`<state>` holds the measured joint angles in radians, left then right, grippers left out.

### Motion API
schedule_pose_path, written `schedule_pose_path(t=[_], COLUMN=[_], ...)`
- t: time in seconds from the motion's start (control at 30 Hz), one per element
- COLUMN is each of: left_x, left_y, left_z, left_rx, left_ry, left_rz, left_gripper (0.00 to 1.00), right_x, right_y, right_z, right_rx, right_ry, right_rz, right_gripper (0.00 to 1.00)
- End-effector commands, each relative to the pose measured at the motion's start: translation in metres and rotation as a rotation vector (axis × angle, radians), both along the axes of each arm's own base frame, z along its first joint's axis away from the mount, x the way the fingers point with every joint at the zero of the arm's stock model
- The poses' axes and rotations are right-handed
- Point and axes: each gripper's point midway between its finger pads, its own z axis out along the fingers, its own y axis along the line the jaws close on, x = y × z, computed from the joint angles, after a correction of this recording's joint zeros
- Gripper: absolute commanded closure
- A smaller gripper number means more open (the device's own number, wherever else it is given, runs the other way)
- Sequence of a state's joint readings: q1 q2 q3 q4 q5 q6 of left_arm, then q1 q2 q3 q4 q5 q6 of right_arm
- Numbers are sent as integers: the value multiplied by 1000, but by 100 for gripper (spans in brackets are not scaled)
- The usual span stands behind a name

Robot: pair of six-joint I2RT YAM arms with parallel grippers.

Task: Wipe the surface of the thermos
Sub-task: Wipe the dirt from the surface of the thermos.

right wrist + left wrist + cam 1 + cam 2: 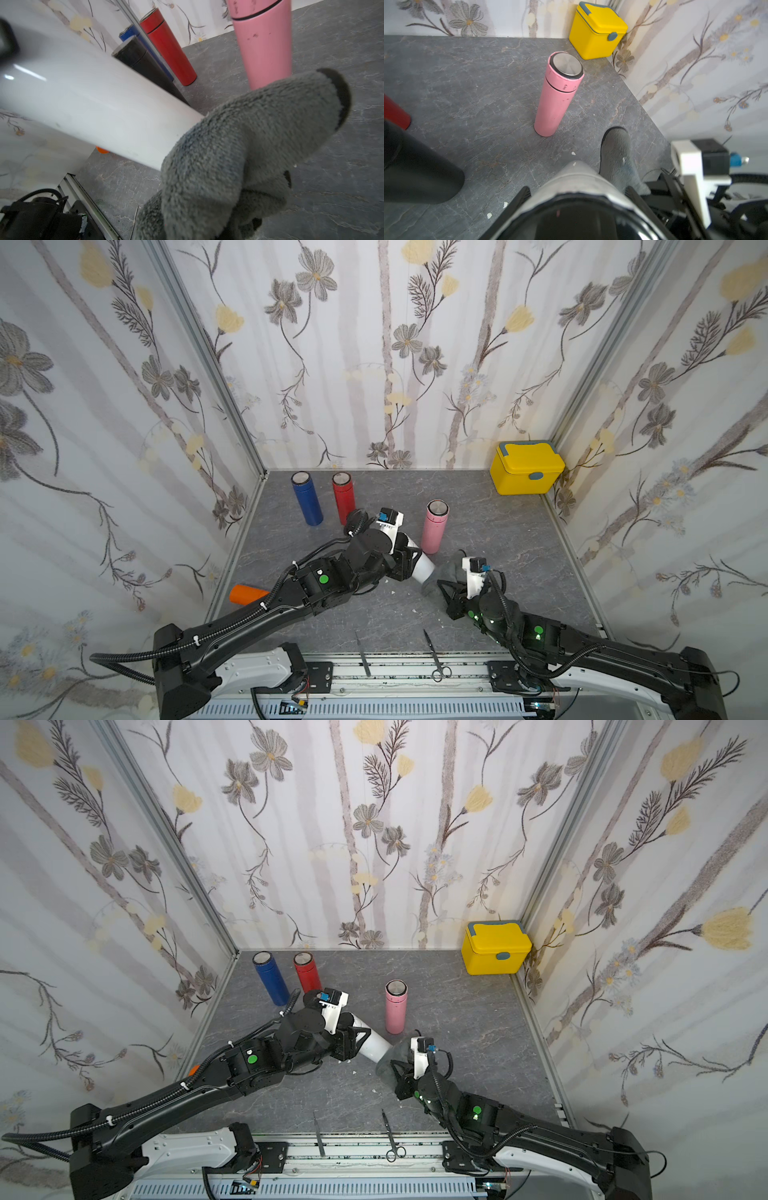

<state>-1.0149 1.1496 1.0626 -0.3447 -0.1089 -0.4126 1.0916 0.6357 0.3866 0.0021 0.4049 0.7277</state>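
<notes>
The white thermos (424, 568) is in the middle of the grey surface (374, 614), a bit toward the front, and it is not standing up. It leans on a slant. Its long side runs from the lid end, high up and toward the back, down to the bottom end, which points to the front and to the right. The left gripper (409, 562) is squeezed tight around the thermos close to the lid end, with one finger on each side, as the left wrist view shows. The low end of the thermos goes into a fuzzy grey cloth (436, 578). The cloth touches that end and hides it, so it is hard to tell if the thermos rests on the surface. The right gripper (446, 593) is closed with the cloth bunched up over it, and the cloth covers its fingers in the right wrist view. A pink thermos (433, 529) stands upright just behind the white one, with its lid on. A red thermos (344, 495) and a blue thermos (306, 499) stand side by side near the back left corner. A black thermos (145, 64) stands near them too. An orange thermos (248, 593) lies on its side at the left edge, partly under the left arm. A yellow box (525, 468) sits in the back right corner with its lid shut, so what is inside cannot be seen. Scissors (436, 655) lie at the front edge.
</notes>
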Motion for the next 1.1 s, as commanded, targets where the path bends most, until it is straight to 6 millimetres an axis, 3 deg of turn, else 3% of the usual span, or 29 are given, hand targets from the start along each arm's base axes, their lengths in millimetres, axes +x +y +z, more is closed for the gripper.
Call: schedule_pose_path(t=[0.0, 0.1, 0.2, 0.47, 0.57, 0.67, 0.77, 0.87, 0.97, 1.07], left_x=[-1, -12, -19, -33, -30, -28, -25, -24, -23, -23], left_y=[-5, -14, -17, -14, -13, -12, -10, -8, -8, -8], left_z=[-12, -19, -17, -29, -38, -47, -53, -54, -55, -56], left_rx=[158, 182, 147, 141, 151, 161, 169, 174, 178, 185], left_ry=[-95, -161, -261, -330, -316, -309, -312, -314, -313, -307], left_rz=[-134, -263, -339, -421, -402, -388, -369, -359, -358, -356], left_gripper=[100, 100, 100, 100, 100, 100, 100, 100, 100, 100], right_x=[-5, 3, 11, 18, 13, 7, 3, -2, -7, -4], right_y=[-4, -4, 9, 59, 71, 81, 78, 61, 37, 20], right_z=[1, 10, 17, 100, 107, 81, 22, -42, -94, -111], right_rx=[25, 60, 77, 351, 400, 366, 305, 228, 144, 81], right_ry=[101, 146, 165, -11, -20, 30, 149, 269, 344, 351], right_rz=[106, 184, 256, 473, 544, 568, 521, 422, 304, 219], right_gripper=[100, 100, 100, 100, 100, 100, 100, 100, 100, 100])
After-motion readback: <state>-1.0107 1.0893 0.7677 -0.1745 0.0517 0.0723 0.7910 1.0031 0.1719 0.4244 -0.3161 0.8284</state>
